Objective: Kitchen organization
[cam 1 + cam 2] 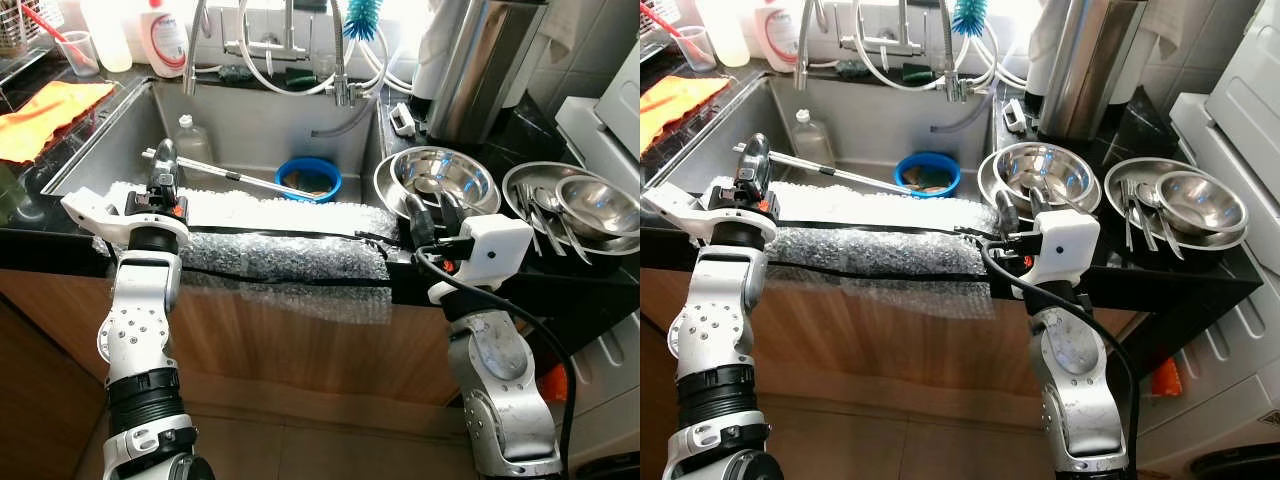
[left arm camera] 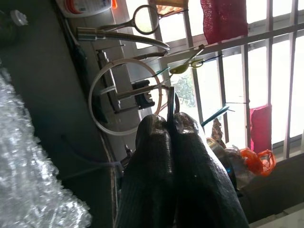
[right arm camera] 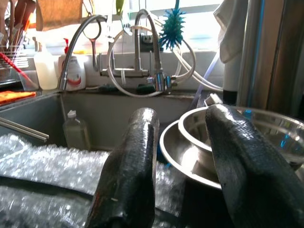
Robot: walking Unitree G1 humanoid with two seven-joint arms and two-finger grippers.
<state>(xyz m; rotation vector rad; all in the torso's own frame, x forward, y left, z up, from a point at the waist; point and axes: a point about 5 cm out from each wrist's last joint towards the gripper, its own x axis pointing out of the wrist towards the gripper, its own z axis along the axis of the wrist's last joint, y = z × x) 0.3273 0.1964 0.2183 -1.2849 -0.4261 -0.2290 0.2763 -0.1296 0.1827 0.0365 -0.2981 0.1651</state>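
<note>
My left gripper [image 1: 163, 162] reaches over the left side of the steel sink [image 1: 260, 120]. Its fingers [image 2: 166, 156] are pressed shut on a thin metal utensil [image 1: 235, 175], held near its end. The long handle slants across the basin toward a blue bowl [image 1: 308, 178]. My right gripper [image 1: 432, 213] hovers open at the counter's front edge, its fingers [image 3: 130, 161] spread with nothing between them. Just beyond it sit stacked steel bowls [image 1: 445, 172]. More steel bowls [image 1: 600, 205] with spoons [image 1: 535, 215] sit further right.
Bubble wrap [image 1: 280, 250] drapes over the sink's front rim. A clear bottle [image 1: 190, 138] stands in the basin. The tap with hoses [image 1: 290, 45] is behind, with a detergent bottle [image 1: 165, 30] at its left. A tall steel canister [image 1: 480, 65] is at back right. An orange cloth [image 1: 50, 110] lies left.
</note>
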